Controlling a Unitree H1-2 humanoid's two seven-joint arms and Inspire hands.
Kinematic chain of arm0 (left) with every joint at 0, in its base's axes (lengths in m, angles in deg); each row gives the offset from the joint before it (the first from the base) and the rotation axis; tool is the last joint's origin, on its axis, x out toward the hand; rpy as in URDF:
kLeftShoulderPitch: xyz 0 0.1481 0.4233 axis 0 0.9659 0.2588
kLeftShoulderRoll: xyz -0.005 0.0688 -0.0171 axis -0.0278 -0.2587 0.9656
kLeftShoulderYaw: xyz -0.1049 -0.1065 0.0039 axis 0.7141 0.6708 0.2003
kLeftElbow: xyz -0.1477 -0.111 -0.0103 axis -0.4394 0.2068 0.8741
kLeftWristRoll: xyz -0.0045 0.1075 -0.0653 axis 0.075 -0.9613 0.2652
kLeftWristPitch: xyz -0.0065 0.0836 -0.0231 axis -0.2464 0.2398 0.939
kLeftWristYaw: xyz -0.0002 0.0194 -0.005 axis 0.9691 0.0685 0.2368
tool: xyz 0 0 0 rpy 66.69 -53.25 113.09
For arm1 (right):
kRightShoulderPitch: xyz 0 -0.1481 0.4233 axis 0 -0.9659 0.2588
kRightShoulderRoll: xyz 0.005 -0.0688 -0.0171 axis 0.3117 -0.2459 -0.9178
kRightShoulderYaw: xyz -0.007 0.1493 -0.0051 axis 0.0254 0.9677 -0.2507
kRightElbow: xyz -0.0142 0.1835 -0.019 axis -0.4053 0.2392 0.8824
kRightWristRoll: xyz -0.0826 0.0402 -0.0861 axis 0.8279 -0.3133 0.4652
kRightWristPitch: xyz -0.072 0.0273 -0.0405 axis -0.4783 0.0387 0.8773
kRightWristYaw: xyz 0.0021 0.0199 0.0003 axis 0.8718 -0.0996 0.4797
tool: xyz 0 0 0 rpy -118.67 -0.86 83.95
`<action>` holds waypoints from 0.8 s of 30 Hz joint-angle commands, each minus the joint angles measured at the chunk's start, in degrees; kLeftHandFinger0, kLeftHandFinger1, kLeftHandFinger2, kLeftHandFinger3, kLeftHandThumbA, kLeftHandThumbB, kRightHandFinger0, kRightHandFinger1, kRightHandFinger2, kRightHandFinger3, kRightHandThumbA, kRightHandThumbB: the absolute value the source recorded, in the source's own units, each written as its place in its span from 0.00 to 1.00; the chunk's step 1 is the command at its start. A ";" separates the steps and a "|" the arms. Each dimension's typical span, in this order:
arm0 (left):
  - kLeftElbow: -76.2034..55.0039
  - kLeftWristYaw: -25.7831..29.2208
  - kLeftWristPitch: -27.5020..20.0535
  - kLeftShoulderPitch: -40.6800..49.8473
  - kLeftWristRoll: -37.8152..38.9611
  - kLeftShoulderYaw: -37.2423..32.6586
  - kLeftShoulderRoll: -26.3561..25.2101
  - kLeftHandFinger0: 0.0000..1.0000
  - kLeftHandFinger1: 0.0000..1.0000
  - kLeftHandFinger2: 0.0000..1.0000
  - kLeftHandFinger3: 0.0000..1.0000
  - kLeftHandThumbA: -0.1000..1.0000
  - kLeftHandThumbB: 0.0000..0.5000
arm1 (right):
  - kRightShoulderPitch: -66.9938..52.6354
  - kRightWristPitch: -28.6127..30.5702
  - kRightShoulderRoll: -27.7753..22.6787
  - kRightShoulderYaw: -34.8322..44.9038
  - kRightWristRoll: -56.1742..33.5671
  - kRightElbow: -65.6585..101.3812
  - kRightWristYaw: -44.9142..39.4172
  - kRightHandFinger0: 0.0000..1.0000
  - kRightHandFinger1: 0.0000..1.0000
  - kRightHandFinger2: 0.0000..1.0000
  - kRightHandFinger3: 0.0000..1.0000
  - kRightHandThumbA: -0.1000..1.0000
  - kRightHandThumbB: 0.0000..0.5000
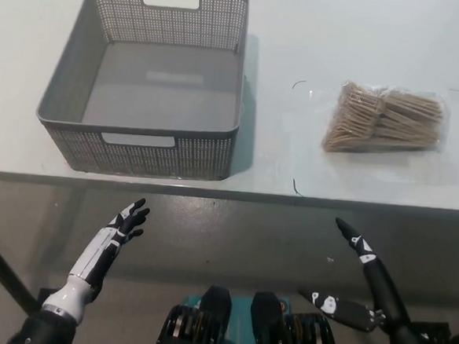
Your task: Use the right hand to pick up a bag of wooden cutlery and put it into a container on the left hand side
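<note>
A clear bag of wooden cutlery (385,120) lies on the white table (318,36) at the right. A grey perforated basket (74,141) stands empty on the table's left half. My black right hand (361,280) hangs below the table's front edge at the lower right, open, fingers spread, holding nothing, well short of the bag. My white left hand (114,239) rests at the lower left, below the basket, open with fingers apart.
The table's front edge (228,192) runs across the picture above both hands. Small black corner marks (295,186) frame the patch around the bag. A dark floor lies under the table.
</note>
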 commanded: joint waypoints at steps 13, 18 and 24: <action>-1.73 -1.92 -2.22 -1.33 0.69 0.43 -1.36 1.00 1.00 1.00 1.00 1.00 0.41 | 3.99 -10.73 -16.75 9.79 5.93 28.69 -9.03 1.00 1.00 1.00 1.00 1.00 0.57; -2.13 -2.20 -2.28 -0.81 0.76 0.68 -1.71 1.00 1.00 1.00 1.00 1.00 0.40 | 13.66 -15.55 -24.15 10.75 6.52 26.97 -13.97 1.00 1.00 1.00 1.00 1.00 0.67; -2.67 -2.22 -1.85 -0.31 1.09 1.05 -1.74 1.00 1.00 1.00 1.00 1.00 0.40 | 26.19 -15.19 -30.96 8.69 6.25 17.19 -18.86 1.00 1.00 1.00 1.00 1.00 0.70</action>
